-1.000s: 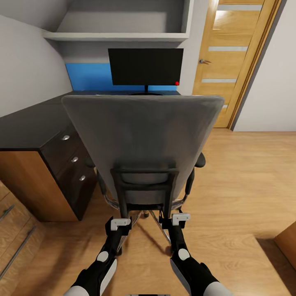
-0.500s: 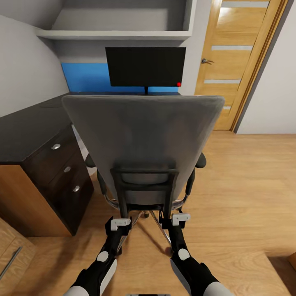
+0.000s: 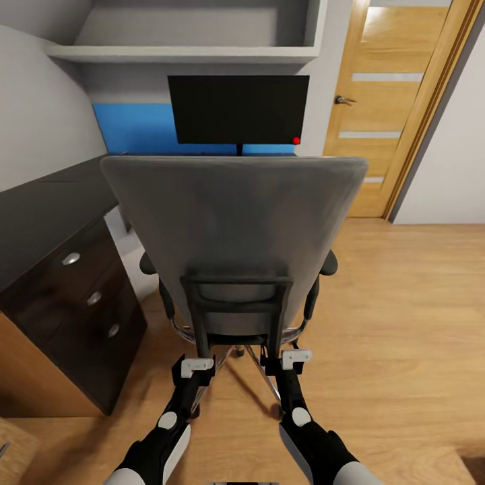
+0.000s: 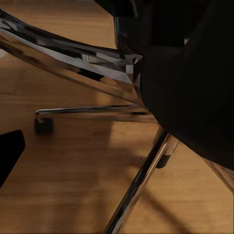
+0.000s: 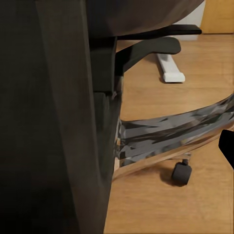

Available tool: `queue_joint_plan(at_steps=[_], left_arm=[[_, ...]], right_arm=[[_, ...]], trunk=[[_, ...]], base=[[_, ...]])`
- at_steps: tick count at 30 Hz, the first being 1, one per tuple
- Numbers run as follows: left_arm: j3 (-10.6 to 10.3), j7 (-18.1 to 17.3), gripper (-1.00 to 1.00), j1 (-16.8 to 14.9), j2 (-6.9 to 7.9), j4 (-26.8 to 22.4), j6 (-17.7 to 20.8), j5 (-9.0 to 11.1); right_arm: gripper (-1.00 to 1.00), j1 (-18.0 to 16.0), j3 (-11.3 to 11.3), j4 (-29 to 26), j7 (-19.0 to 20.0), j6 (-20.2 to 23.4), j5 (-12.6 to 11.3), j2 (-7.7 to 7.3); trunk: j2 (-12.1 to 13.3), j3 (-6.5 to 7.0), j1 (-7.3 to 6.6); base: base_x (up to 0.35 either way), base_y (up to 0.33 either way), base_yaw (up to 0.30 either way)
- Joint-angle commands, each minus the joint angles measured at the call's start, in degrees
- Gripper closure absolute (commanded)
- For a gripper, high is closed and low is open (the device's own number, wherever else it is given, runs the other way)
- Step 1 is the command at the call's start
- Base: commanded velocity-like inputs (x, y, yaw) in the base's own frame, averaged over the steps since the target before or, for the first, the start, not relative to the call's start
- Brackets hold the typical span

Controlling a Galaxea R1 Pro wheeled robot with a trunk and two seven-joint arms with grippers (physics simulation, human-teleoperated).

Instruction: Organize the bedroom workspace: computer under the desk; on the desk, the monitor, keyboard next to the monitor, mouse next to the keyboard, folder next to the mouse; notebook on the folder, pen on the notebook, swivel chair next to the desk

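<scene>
Base has rolled forward: table (image 3: 47,209) slides nearer beside swivel chair (image 3: 236,222), monitor (image 3: 238,109) beyond. Left gripper (image 3: 197,367) and right gripper (image 3: 294,358) at chair's back frame; grip unclear. Chair nearing table.

The grey back of the swivel chair (image 3: 232,229) hides its own seat and whatever lies on it, and also the stand of the monitor (image 3: 238,109) and the far part of the worktop (image 3: 47,209). The worktop is cut off by the left edge of the head view. The left end effector (image 3: 199,358) and the right end effector (image 3: 285,357) reach behind the chair's black frame, so their fingers cannot be judged.
</scene>
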Motion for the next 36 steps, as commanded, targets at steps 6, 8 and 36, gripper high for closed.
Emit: queue_joint_plan(at_steps=[6, 8, 36], left_arm=[[0.3, 0.9, -1.0, -0.1, 0.14, 0.0, -0.2, 0.6], [0.3, 0.8, -1.0, -0.1, 0.15, 0.0, -0.2, 0.7], [0.3, 0.9, -1.0, -0.1, 0.15, 0.0, -0.2, 0.7]], right_arm=[[-1.0, -0.1, 0.1, 0.0, -0.6, -0.6, -1.3, -0.09], [-1.0, -0.1, 0.1, 0.0, -0.6, -0.6, -1.3, -0.09], [-1.0, -0.1, 0.0, 0.0, -0.6, -0.6, -1.3, -0.09]], trunk=[[0.0, -0.04, 0.02], [0.0, -0.04, 0.02], [0.0, -0.04, 0.02]], base=[[0.289, 0.0, 0.0], [0.289, 0.0, 0.0], [0.289, 0.0, 0.0]])
